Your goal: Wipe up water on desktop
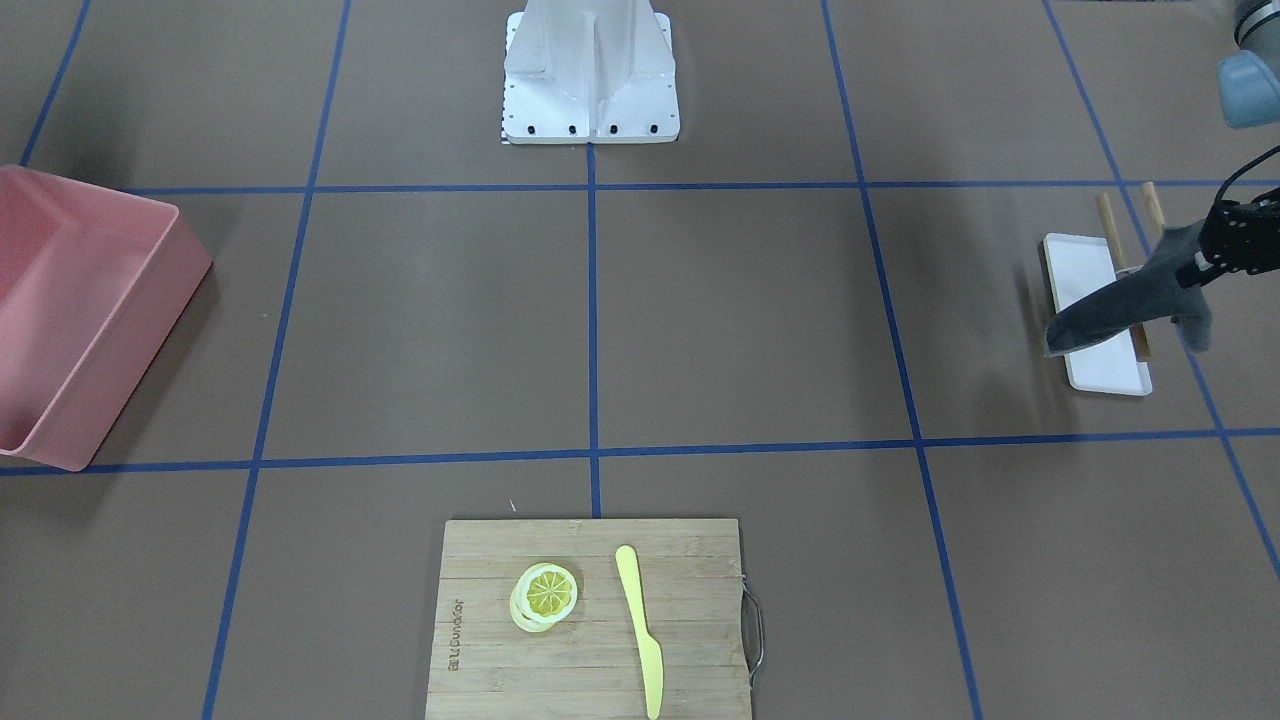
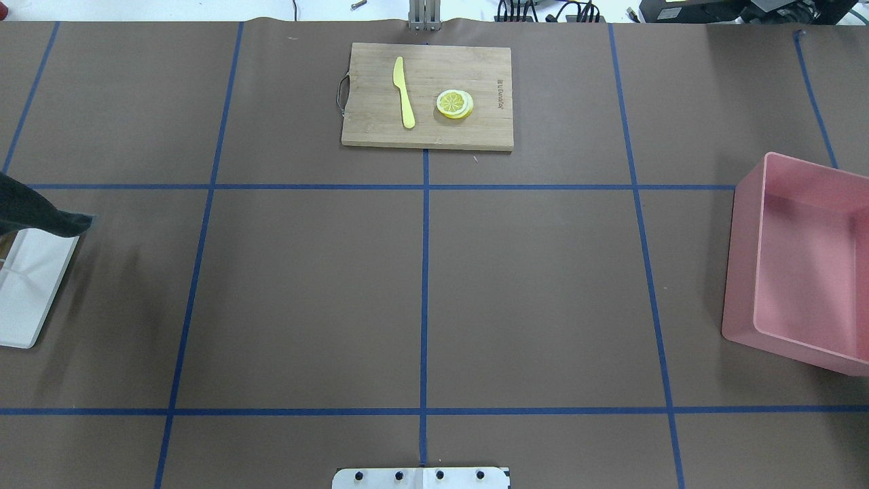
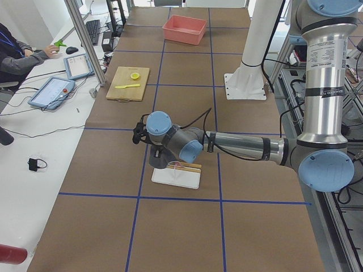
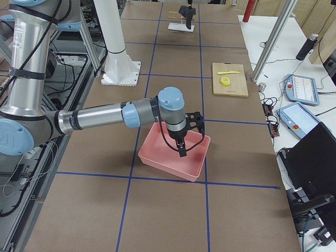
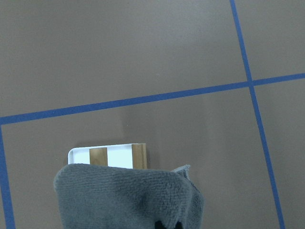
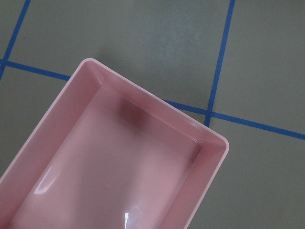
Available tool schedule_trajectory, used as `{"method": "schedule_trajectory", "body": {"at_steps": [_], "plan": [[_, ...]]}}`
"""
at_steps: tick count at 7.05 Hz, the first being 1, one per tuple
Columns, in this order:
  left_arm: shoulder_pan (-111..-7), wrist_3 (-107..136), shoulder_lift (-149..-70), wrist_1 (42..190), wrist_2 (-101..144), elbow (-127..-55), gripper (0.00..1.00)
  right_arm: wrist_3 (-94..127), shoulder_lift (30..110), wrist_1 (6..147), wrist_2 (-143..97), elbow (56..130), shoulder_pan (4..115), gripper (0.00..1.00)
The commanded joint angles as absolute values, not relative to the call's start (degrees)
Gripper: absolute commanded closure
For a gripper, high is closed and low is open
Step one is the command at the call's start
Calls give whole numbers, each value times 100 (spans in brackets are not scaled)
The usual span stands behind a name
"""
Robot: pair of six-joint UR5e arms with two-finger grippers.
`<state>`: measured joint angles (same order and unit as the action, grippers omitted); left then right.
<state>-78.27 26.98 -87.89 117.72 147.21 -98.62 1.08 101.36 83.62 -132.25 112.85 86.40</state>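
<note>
The desktop is a brown top with blue tape lines; no water shows plainly on it. My left gripper is shut on a grey cloth, which hangs above a white tray at the robot's left end of the table. The cloth also shows in the overhead view and fills the bottom of the left wrist view. My right gripper hangs over a pink bin; I cannot tell if it is open or shut.
Two wooden sticks lie across the tray. The pink bin stands at the robot's right end. A bamboo cutting board with lemon slices and a yellow knife is at the far edge. The white robot base stands at the middle.
</note>
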Motion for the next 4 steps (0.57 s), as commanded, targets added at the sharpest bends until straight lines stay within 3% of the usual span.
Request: {"method": "schedule_trajectory", "body": {"at_steps": [1,4], "plan": [[-7831,3800,-9086,11698,14722,-10203,100,254,10116,8165,-13280,11302,8622,0],[-7770,5384,-9771,11733,14722,-10380,100,1716,9766,7089,-13290,11320,7827,0]]}}
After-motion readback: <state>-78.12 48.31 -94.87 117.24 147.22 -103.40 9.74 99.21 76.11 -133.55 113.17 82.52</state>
